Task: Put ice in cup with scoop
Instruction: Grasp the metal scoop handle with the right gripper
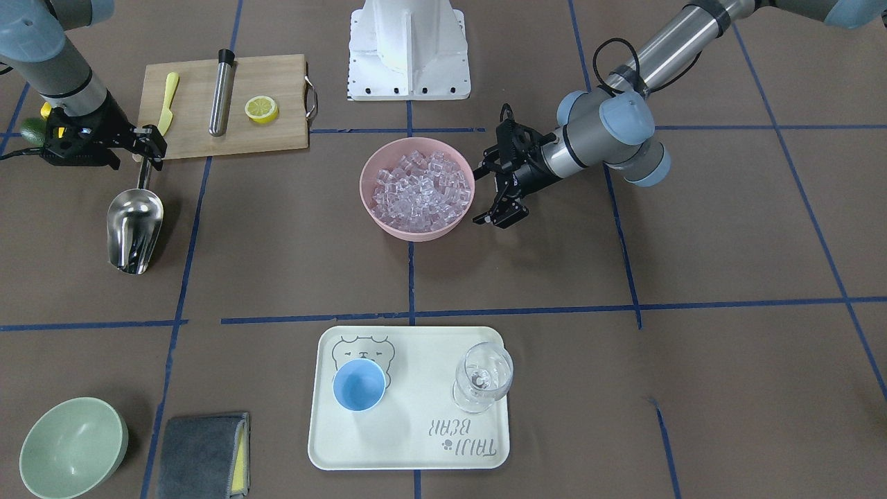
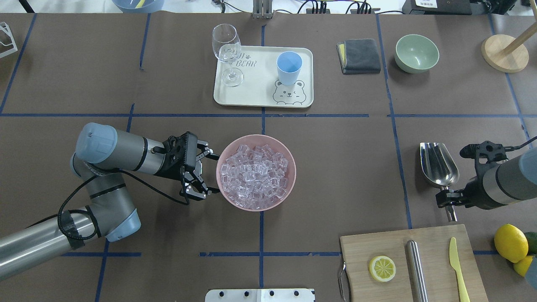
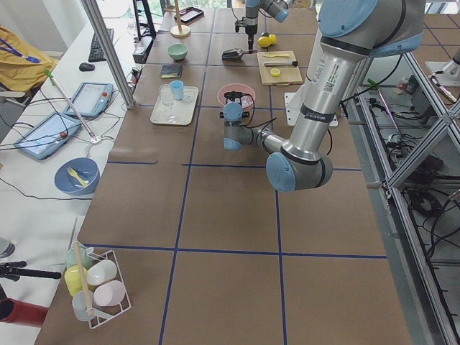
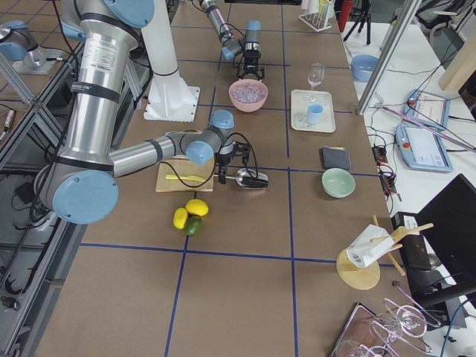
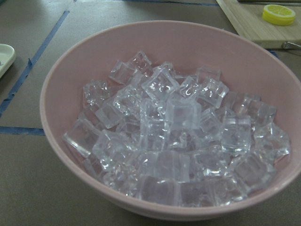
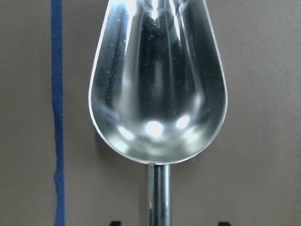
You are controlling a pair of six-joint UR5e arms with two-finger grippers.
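Note:
The ice [image 2: 254, 172] is piled in a pink bowl [image 2: 293, 167] at mid table; it fills the left wrist view [image 5: 174, 136]. My left gripper [image 2: 208, 176] is open, its jaws spread against the bowl's outer left side. The silver scoop [image 2: 438, 165] lies empty on the table at the right and shows close up in the right wrist view [image 6: 157, 94]. My right gripper [image 2: 449, 202] is open, and the scoop's thin handle runs between its fingertips [image 6: 115, 223]. The light-blue cup [image 2: 289, 67] stands empty on the cream tray [image 2: 256, 94].
A wine glass [image 2: 226, 52] stands on the tray's left side. A cutting board [image 2: 436, 241] with a lemon half [image 2: 382, 268], steel cylinder [image 2: 417, 270] and yellow knife lies near the scoop. A grey cloth [image 2: 361, 54], a green bowl [image 2: 416, 52] and lemons [image 2: 509, 242] lie on the right.

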